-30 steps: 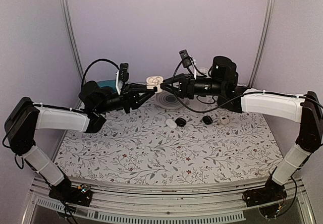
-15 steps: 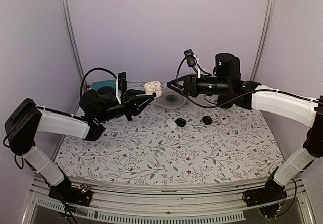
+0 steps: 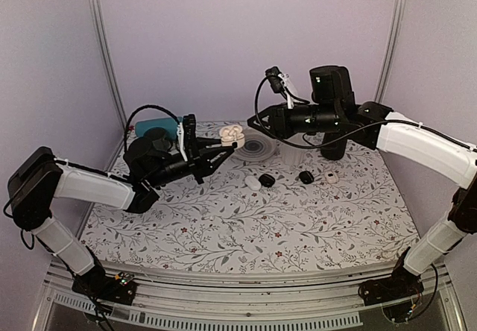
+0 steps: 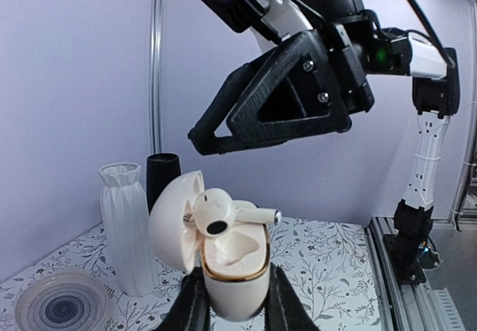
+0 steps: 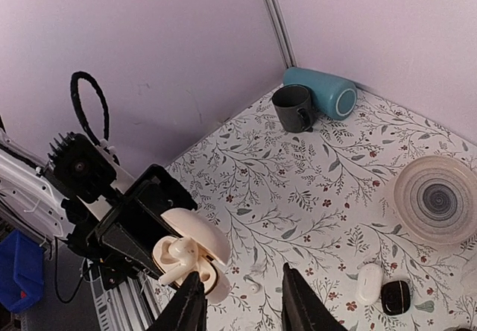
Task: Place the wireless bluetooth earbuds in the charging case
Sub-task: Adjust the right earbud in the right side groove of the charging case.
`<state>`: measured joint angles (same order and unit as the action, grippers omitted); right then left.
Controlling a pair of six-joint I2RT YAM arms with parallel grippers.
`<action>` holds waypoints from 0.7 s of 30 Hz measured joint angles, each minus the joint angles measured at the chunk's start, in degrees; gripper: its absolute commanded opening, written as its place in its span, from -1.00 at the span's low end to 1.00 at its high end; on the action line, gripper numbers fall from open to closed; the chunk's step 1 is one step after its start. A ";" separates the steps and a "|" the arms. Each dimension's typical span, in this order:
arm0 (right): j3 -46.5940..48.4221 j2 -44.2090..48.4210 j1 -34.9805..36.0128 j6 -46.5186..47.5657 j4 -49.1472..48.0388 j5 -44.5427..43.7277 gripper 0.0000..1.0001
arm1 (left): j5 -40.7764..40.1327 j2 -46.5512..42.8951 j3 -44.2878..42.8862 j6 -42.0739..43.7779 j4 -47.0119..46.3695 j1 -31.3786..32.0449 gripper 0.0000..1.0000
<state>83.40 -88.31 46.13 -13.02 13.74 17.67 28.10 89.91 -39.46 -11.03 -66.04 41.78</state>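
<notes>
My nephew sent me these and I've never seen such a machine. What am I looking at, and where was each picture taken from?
Two robot arms stand at a table's near edge, each ending in a two-finger gripper. One picture comes from a fixed camera above and behind them; the others from wrist cameras. The left gripper is shut on a charging case, lid open, with an earbud lying across its top. The right gripper is open and empty, close to the case. On the flowered table lie a ringed plate, a dark mug, two black pods and a white oval pod.
</notes>
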 measured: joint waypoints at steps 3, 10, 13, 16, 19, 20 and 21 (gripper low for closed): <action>1.86 -0.04 0.42 0.20 3.10 -1.40 -0.31 | -1.18 0.00 0.00 1.09 0.85 0.59 -1.00; 3.54 -0.17 2.25 1.60 7.74 -3.87 0.21 | -2.32 0.11 0.00 2.03 1.36 0.96 -1.00; 3.52 -0.37 2.29 2.21 8.92 -3.58 0.32 | -2.29 0.11 0.00 2.03 1.40 1.09 -1.00; 3.52 -0.94 2.29 2.38 9.18 -2.91 0.42 | -2.27 0.11 0.00 2.03 1.42 1.25 -1.00; 3.52 -1.70 2.29 2.34 9.46 -2.34 0.52 | -2.27 0.11 0.00 2.05 1.49 1.40 -1.00; 3.52 -1.86 2.29 2.36 9.46 -2.19 0.54 | -2.27 0.11 0.00 2.03 1.51 1.42 -1.00; 3.52 -1.97 2.29 2.38 9.46 -2.01 0.56 | -2.27 0.11 0.00 2.05 1.62 1.46 -1.00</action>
<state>86.91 -90.28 48.42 -10.63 23.20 15.66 25.82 90.02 -39.46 -8.97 -64.42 43.24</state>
